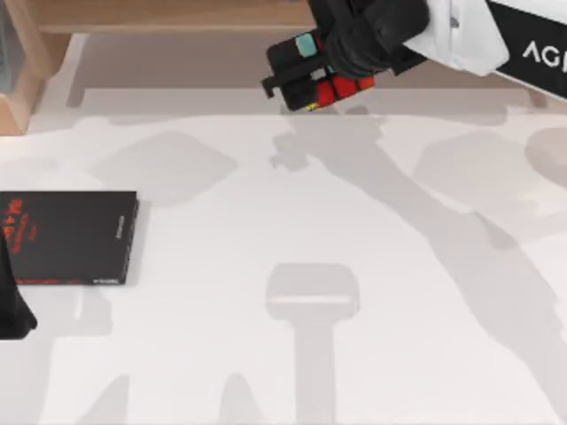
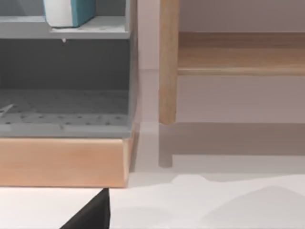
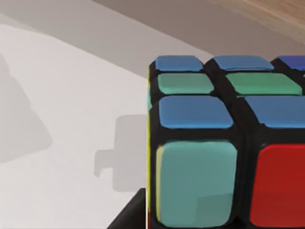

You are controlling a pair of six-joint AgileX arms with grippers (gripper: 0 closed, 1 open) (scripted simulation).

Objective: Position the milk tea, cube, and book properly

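Observation:
My right gripper (image 1: 308, 73) is shut on the cube (image 1: 337, 88), holding it in the air at the table's back edge, right of centre. The right wrist view shows the cube (image 3: 219, 143) close up, with blue, green, teal and red stickers and black edges. A white-and-teal thing, apparently the milk tea (image 2: 69, 12), stands on an upper grey shelf in the left wrist view. My left arm (image 1: 13, 305) is parked at the table's left edge, and a dark fingertip (image 2: 90, 214) of it is visible.
A thin black book with red lettering (image 1: 66, 237) lies flat at the table's left. A wooden shelf unit (image 2: 62, 160) with grey compartments stands at the back left. A wooden board (image 1: 177, 16) runs along the back, with a wooden post (image 2: 168, 62) beside the shelf unit.

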